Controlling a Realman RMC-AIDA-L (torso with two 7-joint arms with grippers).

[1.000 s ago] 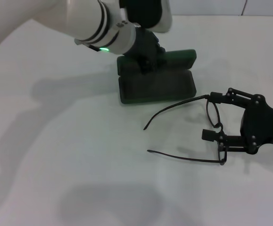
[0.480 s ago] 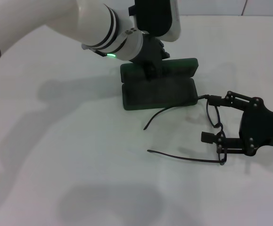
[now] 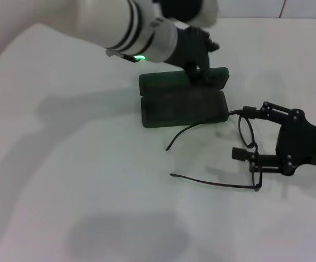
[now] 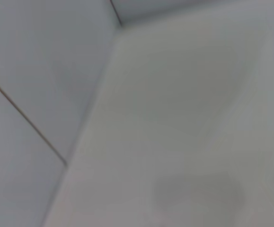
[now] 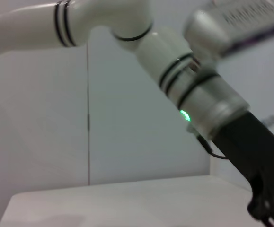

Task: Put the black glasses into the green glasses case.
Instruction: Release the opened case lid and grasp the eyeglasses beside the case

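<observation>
One green glasses case (image 3: 183, 101) open on table (image 3: 92, 180), left gripper (image 3: 200, 70) above its lid, jaws' state unclear; right gripper (image 3: 248, 134) jaws clamp black glasses (image 3: 223, 158).

Even overhead brightness, soft grey shadows on the white table (image 3: 92, 180), motion-blurred left arm (image 3: 92, 22), hazy left wrist view.

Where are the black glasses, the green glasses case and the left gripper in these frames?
black glasses (image 3: 212, 185): head view, on the nearer temple arm.
green glasses case (image 3: 182, 108): head view, on the open lower half's lining.
left gripper (image 3: 201, 73): head view, fingertips at the case's raised lid.
</observation>
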